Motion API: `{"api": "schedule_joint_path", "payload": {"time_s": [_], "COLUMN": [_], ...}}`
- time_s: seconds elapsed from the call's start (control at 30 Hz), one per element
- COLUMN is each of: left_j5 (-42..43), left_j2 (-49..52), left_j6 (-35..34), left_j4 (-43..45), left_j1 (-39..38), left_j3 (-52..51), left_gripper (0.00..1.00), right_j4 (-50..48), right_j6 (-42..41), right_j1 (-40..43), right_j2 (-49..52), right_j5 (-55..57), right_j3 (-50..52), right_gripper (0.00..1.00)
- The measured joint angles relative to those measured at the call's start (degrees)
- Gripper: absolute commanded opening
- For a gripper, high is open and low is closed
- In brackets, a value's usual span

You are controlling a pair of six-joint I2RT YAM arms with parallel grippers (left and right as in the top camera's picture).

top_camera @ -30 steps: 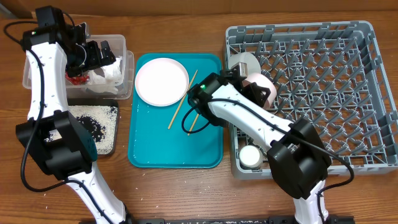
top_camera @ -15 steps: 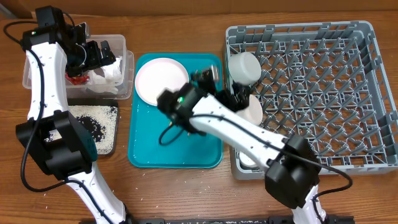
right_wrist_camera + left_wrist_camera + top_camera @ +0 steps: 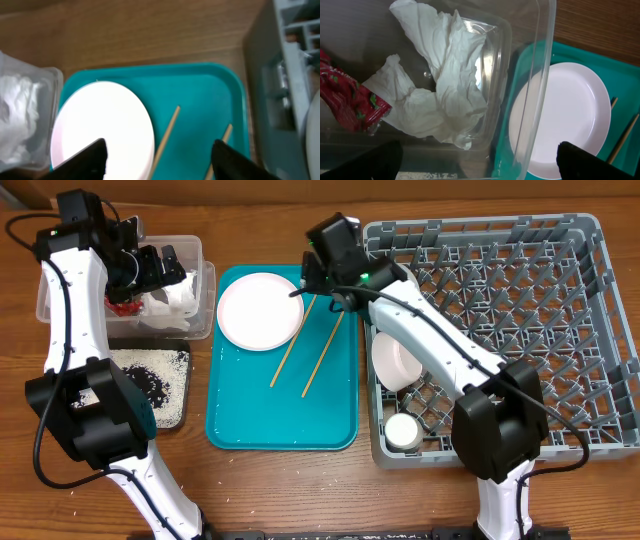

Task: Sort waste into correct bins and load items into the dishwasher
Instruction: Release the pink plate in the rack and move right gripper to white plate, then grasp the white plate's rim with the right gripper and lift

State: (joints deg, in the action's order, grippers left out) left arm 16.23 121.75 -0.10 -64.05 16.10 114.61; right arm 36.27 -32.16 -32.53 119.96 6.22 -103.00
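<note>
the tub is clear glossy plastic; the tissue is crumpled white paper, the wrapper shiny crinkled red film. the plate looks smooth and glossy, the tray smooth teal plastic, the chopsticks bare wood, the rack matt grey plastic.

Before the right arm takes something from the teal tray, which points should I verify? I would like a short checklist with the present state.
1. Right gripper open and empty: ok.
2. White plate bare, flat on teal tray: ok.
3. Chopstick nearest the plate apart from its rim: cannot tell.
4. Free pegs in grey rack: ok.
5. Left gripper off the tray, over clear tub: ok.
</note>
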Motion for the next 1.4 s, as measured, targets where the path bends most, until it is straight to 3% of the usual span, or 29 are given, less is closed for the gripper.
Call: {"api": "schedule_joint_path", "payload": {"time_s": [0.17, 0.47, 0.83, 0.97, 1.13, 1.4], "left_j5": [0.0, 0.0, -0.02, 0.0, 0.0, 0.0], "left_j2": [0.0, 0.0, 0.0, 0.0, 0.0, 0.0], "left_j6": [0.0, 0.0, 0.0, 0.0, 0.0, 0.0], "left_j4": [-0.02, -0.02, -0.02, -0.02, -0.02, -0.02], "left_j1": [0.0, 0.0, 0.0, 0.0, 0.0, 0.0], "left_j3": [0.0, 0.0, 0.0, 0.0, 0.0, 0.0], "left_gripper": [1.0, 1.0, 1.0, 1.0, 1.0, 1.0], "right_j4": [-8.68, -11.1, -12.48, -10.91, -9.84, 8.59], "right_j6": [0.02, 0.28, 0.09, -1.03, -1.22, 3.02], "right_j1": [-1.42, -1.95, -1.9, -2.03, -2.12, -1.57], "right_j2": [2.14, 10.88, 12.37, 12.37, 12.37, 11.21], "right_j5": [-4.85, -12.13, -13.75, -13.14, -13.27, -11.15], "right_j3": [4.76, 4.81, 4.81, 4.81, 4.74, -8.28], "right_gripper": [0.57, 0.49, 0.13, 0.04, 0.04, 0.04]}}
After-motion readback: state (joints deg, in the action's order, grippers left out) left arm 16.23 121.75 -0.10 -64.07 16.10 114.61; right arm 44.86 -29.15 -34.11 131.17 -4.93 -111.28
